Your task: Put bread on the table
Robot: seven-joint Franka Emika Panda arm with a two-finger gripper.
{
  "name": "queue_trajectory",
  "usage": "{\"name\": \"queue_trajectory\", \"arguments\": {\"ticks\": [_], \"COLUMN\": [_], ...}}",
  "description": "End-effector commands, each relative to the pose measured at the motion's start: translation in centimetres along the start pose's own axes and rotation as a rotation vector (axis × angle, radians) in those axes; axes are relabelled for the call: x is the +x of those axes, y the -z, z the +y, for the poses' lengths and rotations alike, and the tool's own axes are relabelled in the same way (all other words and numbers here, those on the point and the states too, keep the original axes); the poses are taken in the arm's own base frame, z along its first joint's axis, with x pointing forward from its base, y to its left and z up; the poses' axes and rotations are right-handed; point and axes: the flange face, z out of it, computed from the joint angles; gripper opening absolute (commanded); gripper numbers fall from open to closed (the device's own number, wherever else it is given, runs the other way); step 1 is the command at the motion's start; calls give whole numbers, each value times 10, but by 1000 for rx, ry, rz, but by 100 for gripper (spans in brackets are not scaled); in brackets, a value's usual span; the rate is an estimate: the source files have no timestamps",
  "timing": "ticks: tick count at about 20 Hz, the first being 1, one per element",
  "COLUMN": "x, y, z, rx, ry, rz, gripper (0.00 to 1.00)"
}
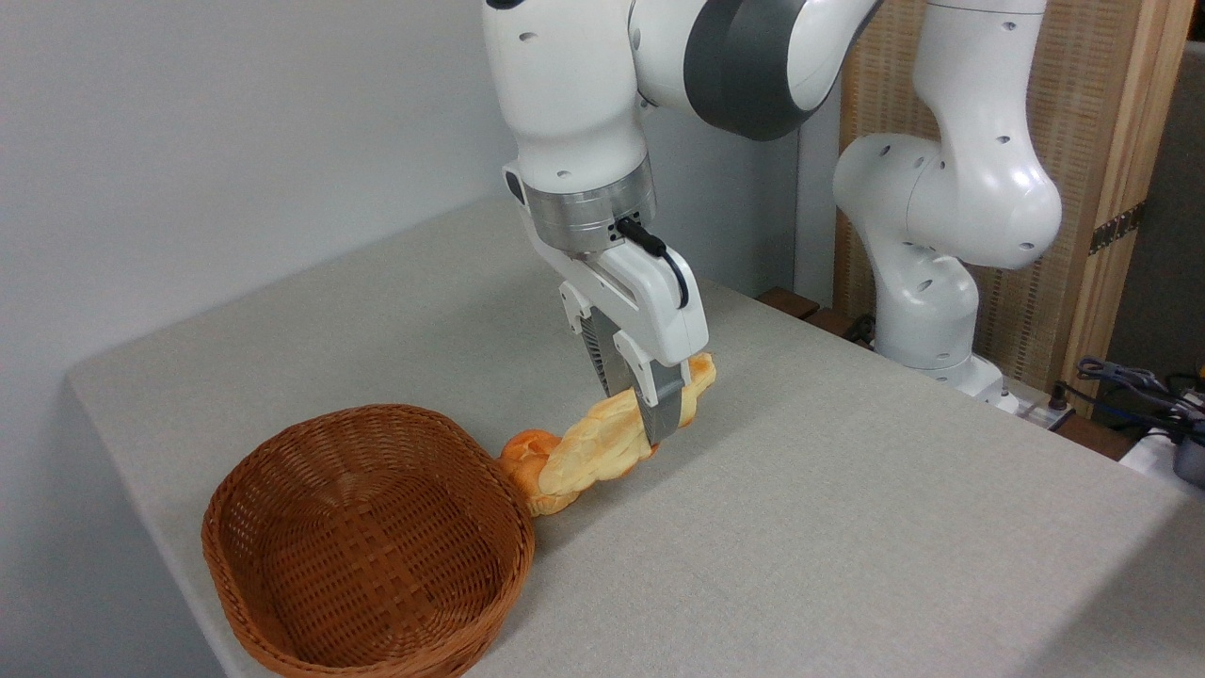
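The fixed camera view shows a long pale-yellow braided bread loaf (602, 447) clamped between the 2 fingers of the white robot hand (645, 405), which is closed on the loaf nearer its upper right end. The loaf is held tilted, its right tip raised beside the hand and its left end sloping down toward a brown woven wicker basket (367, 541). Whether the lower end touches the worktop cannot be told. The large worktop covered in light grey-beige cloth (847, 490) carries the basket near its front left corner. The basket is seen open-topped, with only its woven floor showing inside. Just right of the basket's rim, a small round orange-brown bun (523, 457) is seen on the cloth, partly hidden behind the lower end of the loaf; contact between bun and loaf cannot be judged. The hand is angled down from a white arm with a grey joint band (744, 66), reaching in from above and to the right of the basket. The arm's white base (932, 311) is seen beyond the worktop's far right edge, well apart from the basket.
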Motion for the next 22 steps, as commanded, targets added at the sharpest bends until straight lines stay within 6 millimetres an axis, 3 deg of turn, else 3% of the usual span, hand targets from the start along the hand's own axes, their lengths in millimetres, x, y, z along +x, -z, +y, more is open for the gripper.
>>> {"name": "queue_trajectory", "arguments": {"ticks": [1, 10, 13, 15, 17, 19, 22], "x": [-3, -5, 0, 10, 41, 65, 102], "y": [2, 6, 34, 62, 91, 114, 134], "z": [0, -1, -2, 0, 22, 37, 30], "rx": [11, 16, 40, 66, 112, 141, 149], "ry": [-11, -6, 5, -4, -53, 11, 97], "rz": [-1, 3, 34, 45, 76, 104, 120], "gripper": [100, 100, 100, 100, 100, 100, 100]}}
